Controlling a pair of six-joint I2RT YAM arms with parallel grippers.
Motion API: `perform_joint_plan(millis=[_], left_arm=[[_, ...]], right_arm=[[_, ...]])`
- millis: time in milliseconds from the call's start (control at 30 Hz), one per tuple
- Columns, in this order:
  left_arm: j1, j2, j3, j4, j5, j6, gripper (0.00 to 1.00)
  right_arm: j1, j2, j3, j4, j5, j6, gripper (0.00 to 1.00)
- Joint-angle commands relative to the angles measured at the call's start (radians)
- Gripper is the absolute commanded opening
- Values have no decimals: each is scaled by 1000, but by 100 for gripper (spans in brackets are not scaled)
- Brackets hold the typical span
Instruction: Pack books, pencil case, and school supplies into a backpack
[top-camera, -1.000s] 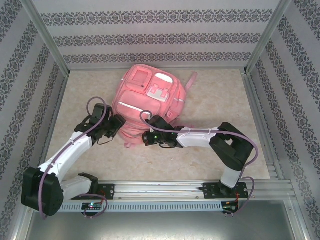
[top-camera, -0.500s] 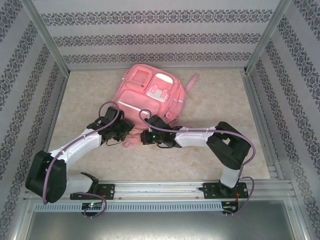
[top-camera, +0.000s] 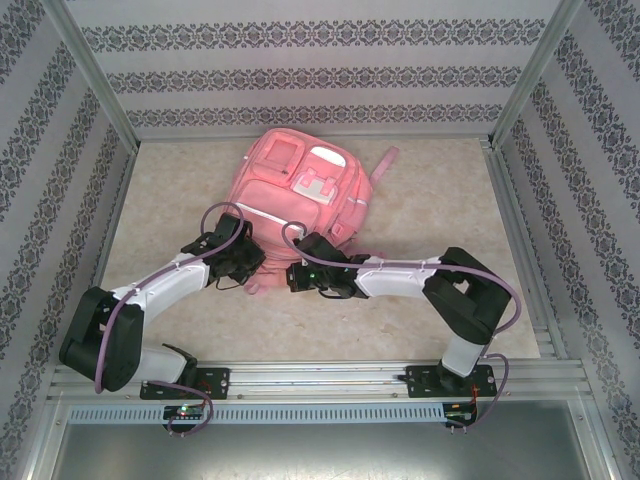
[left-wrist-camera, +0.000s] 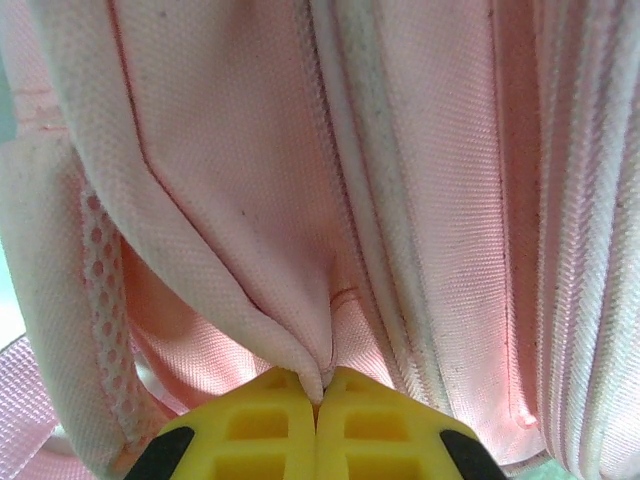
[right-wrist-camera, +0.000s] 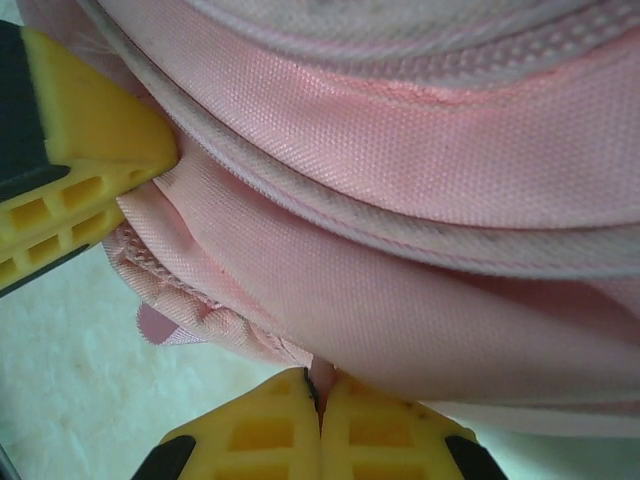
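Backpack (top-camera: 300, 190) fabric in both end effectors' (left-wrist-camera: 318, 395) (right-wrist-camera: 320, 392) tight grip

i work in a lab test cell — aluminium frame posts (top-camera: 92, 75) hold panels of patterned wallpaper (top-camera: 320, 80) around a marble-look tabletop (top-camera: 440, 210), with a metal mounting rail (top-camera: 320, 376) along its near edge.

Left arm (top-camera: 160, 285), right arm (top-camera: 395, 272): white links, black joints, purple cables looped alongside.
Bases (top-camera: 195, 378): black, bolted on the silver rail (top-camera: 320, 372).
Gripper fingers (left-wrist-camera: 260, 430): yellow, moulded with square recesses.
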Motion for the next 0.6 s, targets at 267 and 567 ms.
perform_joint_plan(millis=[267, 567], left_arm=[[57, -38, -12, -7, -35, 56, 0], [67, -94, -1, -67, -1, 100, 17]], right_arm=[[-50, -88, -119, -57, 82, -72, 0], [-106, -97, -143, 14, 15, -119, 0]])
